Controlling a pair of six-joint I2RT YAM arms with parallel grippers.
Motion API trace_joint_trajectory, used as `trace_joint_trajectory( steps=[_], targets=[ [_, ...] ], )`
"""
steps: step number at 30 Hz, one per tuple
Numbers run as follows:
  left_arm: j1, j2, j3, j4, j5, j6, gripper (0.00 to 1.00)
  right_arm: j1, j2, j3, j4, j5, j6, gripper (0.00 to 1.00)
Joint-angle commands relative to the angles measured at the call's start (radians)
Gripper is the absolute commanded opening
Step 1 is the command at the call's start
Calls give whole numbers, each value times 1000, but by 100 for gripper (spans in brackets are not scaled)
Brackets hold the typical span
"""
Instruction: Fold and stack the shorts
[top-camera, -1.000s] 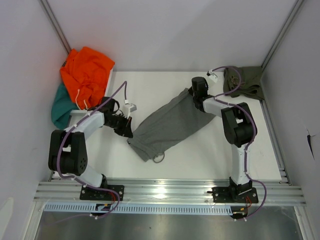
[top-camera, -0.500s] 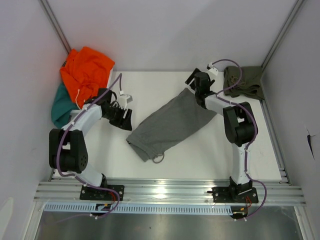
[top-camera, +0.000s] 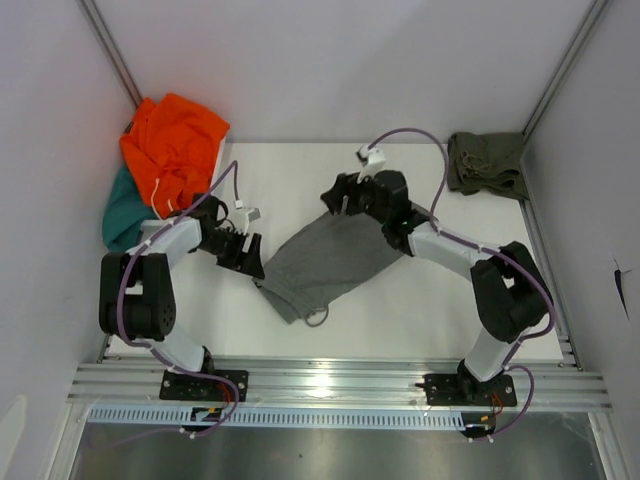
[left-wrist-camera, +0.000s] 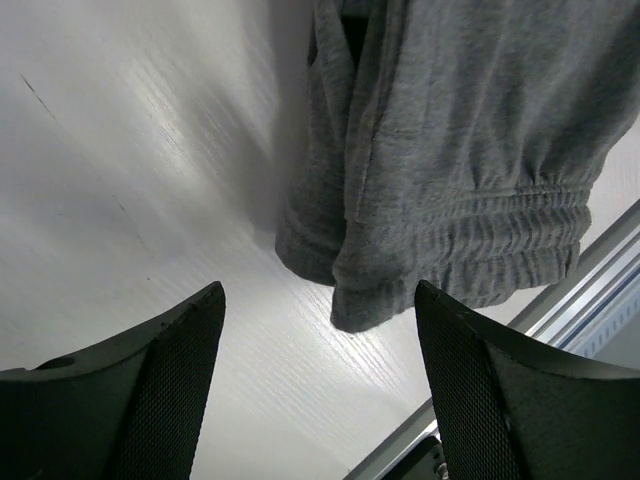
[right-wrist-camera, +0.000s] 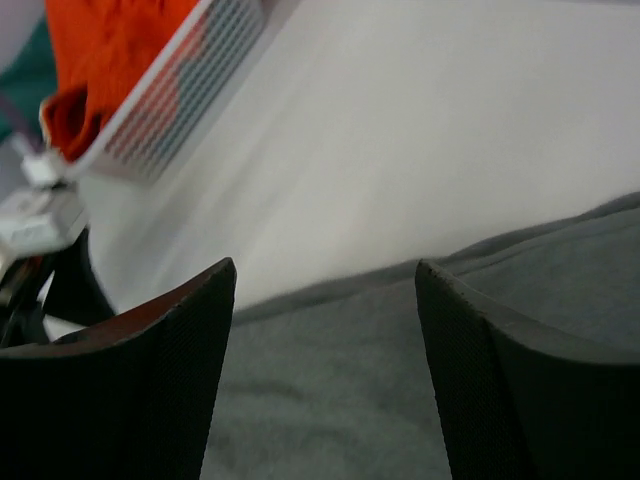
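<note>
The grey shorts (top-camera: 318, 262) lie slantwise in the middle of the white table (top-camera: 290, 170), their drawstring loop (top-camera: 318, 318) at the near end. My left gripper (top-camera: 248, 256) stands open just left of the waistband corner (left-wrist-camera: 350, 300), with bare table between its fingers (left-wrist-camera: 165, 385). My right gripper (top-camera: 340, 196) is open and hovers over the far edge of the grey cloth (right-wrist-camera: 400, 400), touching nothing that I can see. The olive green shorts (top-camera: 487, 163) lie folded at the back right corner, beyond both grippers.
An orange garment (top-camera: 172, 145) is heaped over a teal one (top-camera: 120, 220) at the back left, in a white mesh basket (right-wrist-camera: 190, 95). Grey walls close both sides. An aluminium rail (top-camera: 340, 385) runs along the near edge.
Both grippers have opened and let go of the grey shorts. The right arm has swung left over the cloth. The left gripper drew back, then returned beside the waistband.
</note>
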Motion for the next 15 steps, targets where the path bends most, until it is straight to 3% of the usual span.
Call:
trace_joint_trajectory(
  steps=[1,10,15],
  targets=[
    [18,35,-2,33,69,25,79,107,-23,-68,-14,-46,-81,73],
    [18,107,27,46,130,6,81,283,-43,-199,64,-9,-33,64],
    [18,162,65,62,142,-30,81,311,-43,-269,98,-38,2,59]
  ],
)
